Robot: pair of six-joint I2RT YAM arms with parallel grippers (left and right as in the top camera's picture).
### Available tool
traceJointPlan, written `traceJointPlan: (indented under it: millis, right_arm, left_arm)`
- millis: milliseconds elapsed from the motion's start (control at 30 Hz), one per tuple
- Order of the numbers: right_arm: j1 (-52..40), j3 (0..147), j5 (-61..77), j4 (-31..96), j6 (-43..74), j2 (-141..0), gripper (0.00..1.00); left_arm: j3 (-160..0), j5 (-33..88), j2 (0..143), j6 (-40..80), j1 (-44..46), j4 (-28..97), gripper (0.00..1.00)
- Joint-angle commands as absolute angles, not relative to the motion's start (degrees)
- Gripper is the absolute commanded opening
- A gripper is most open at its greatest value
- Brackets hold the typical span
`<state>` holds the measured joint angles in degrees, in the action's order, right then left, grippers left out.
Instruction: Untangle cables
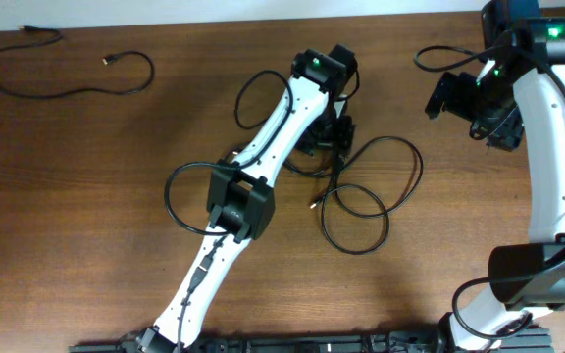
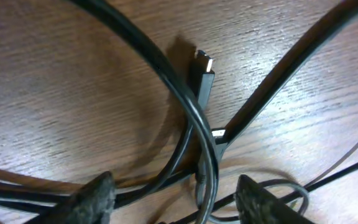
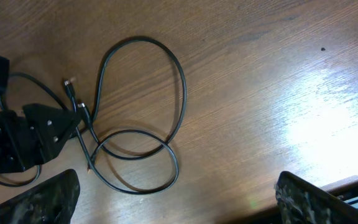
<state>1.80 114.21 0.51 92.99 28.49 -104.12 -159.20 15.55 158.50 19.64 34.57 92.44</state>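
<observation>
Cables (image 2: 194, 109): thin, light, limp; crossed loops on mid worktop (image 1: 86, 245), lying between parted jaws of left gripper (image 2: 179, 199). Right gripper (image 3: 179, 202): jaws wide apart, empty, hovering aside. Likely best hold: cord just behind plug (image 2: 205, 71).

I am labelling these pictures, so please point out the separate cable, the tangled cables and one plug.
separate cable (image 1: 67, 95), overhead view, on its lower run.
tangled cables (image 3: 143, 38), right wrist view, on the top of the large loop.
plug (image 2: 204, 73), left wrist view, on its black body.
</observation>
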Motion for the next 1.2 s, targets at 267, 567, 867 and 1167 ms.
traceJointPlan:
  millis: [267, 567, 867, 1167]
  right_arm:
    - [1.91, 114.54, 0.84, 92.97, 28.56, -103.46, 0.99]
    - [1.91, 114.54, 0.84, 92.97, 28.56, -103.46, 0.98]
    - [1.91, 114.54, 0.84, 92.97, 28.56, -103.46, 0.99]
    - [1.91, 114.54, 0.84, 92.97, 28.56, -103.46, 0.98]
  left_arm:
    - [-159.24, 13.91, 160.53, 19.68, 36.75, 92.90, 0.40]
    - [-166.10, 17.37, 159.76, 15.92, 34.52, 96.75, 0.00]
    - [-179.89, 29.19, 140.88, 15.81, 25.26, 93.21, 0.00]
    - [-179.89, 42.46, 124.81, 23.14, 12.78, 75.57, 0.00]
